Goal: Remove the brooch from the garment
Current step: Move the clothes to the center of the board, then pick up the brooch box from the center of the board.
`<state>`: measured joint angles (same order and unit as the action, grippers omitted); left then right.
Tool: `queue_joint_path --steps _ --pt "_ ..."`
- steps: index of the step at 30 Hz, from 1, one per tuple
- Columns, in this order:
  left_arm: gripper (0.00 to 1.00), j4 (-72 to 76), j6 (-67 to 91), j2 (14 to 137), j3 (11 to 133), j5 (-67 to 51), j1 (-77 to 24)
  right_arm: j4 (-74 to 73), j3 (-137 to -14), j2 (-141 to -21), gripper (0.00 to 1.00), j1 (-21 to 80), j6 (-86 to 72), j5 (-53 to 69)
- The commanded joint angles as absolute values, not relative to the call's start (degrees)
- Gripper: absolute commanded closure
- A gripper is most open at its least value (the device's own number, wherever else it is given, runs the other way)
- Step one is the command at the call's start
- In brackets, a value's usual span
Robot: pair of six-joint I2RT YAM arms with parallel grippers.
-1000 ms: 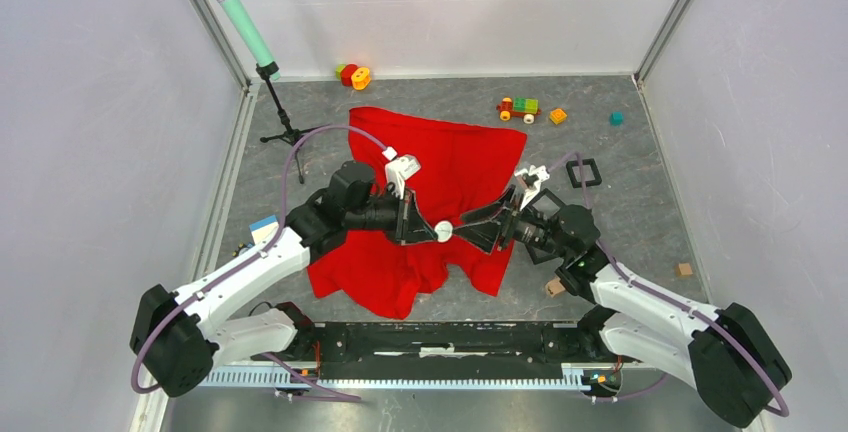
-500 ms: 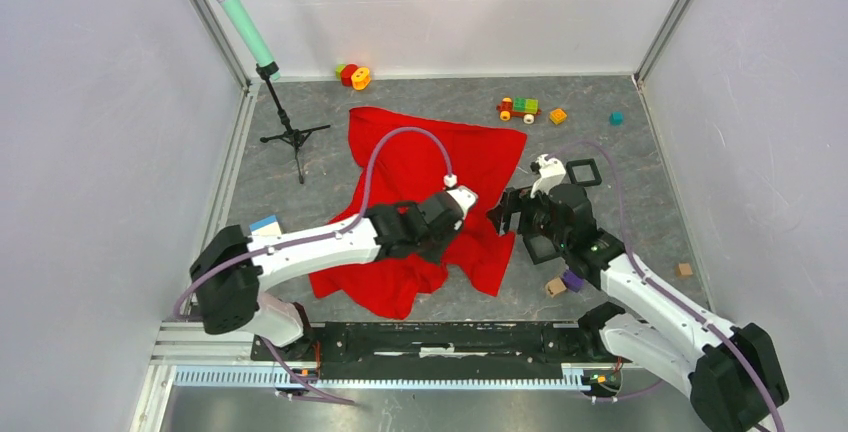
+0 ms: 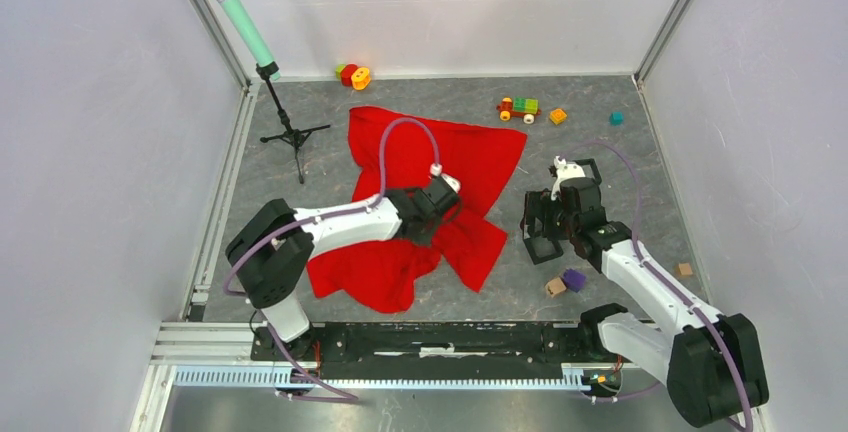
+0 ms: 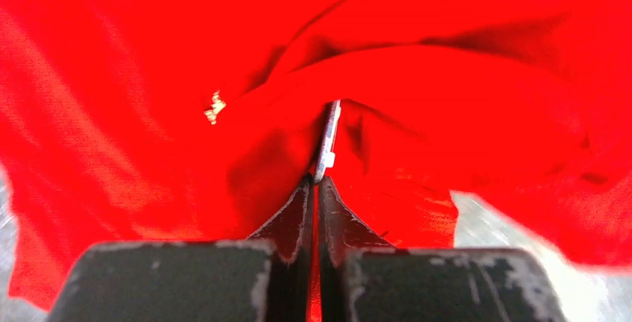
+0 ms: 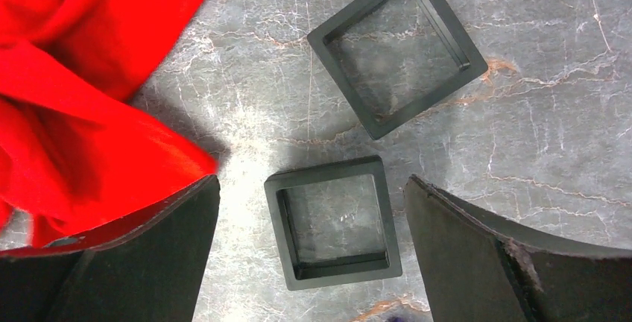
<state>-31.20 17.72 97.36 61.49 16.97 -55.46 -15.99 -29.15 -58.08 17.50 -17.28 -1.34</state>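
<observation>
How much of the task was finished could not be judged. A thin silvery sliver (image 4: 215,107) showed against the red garment (image 3: 480,152). It stood edge-on at the tips of the left end effector (image 4: 316,180); whether it belonged to the brooch could not be told. That end effector was pressed together. The right end effector (image 5: 311,180) hung over the grey worktop (image 5: 522,150) beside the cloth's edge, jaws spread wide and holding nothing. The nearer black tray (image 5: 332,169) lay between its jaws, with the farther tray (image 5: 428,102) just beyond. Neither tray plainly held anything. What seemed left was carrying the ornament clear of the cloth, perhaps to a tray
</observation>
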Motion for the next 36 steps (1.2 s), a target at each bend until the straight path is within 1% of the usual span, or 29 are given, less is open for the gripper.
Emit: queue_joint_path --steps 1,5,9,11,16,21,23,32,36 --pt "0.98 -32.61 23.29 98.46 61.0 25.22 -47.03 -15.57 -28.04 -57.92 0.02 14.96 -15.43 1.71" --pt "0.98 -33.48 24.67 98.38 60.88 27.46 -41.87 -14.34 -25.62 -59.2 0.02 12.63 -15.35 6.22" --pt "0.98 -33.1 25.24 96.5 60.13 29.43 -41.07 -12.96 -23.69 -59.26 0.02 12.28 -14.59 7.15" --pt "0.98 -31.69 23.59 94.72 59.59 26.52 -41.11 -12.76 -23.29 -59.6 0.02 12.3 -14.28 7.16" --pt "0.98 -26.24 19.87 86.38 55.41 18.27 -41.29 -12.05 -23.0 -60.41 0.02 12.55 -13.81 12.07" --pt "0.98 -24.69 18.75 80.44 53.37 13.37 -41.75 -12.05 -23.02 -61.24 0.02 17.11 -13.92 9.18" --pt "0.98 -24.63 19.35 79.37 53.02 12.59 -42.28 -11.88 -23.19 -62.31 0.05 18.95 -14.49 8.35" --pt "0.98 -23.53 19.5 76.78 51.48 12.37 -45.1 -11.16 -26.4 -63.63 0.12 33.17 -20.87 -2.54" --pt "0.98 -21.23 18.49 73.13 49.35 14.96 -47.49 -10.94 -27.67 -65.59 0.14 36.41 -22.35 -3.83"
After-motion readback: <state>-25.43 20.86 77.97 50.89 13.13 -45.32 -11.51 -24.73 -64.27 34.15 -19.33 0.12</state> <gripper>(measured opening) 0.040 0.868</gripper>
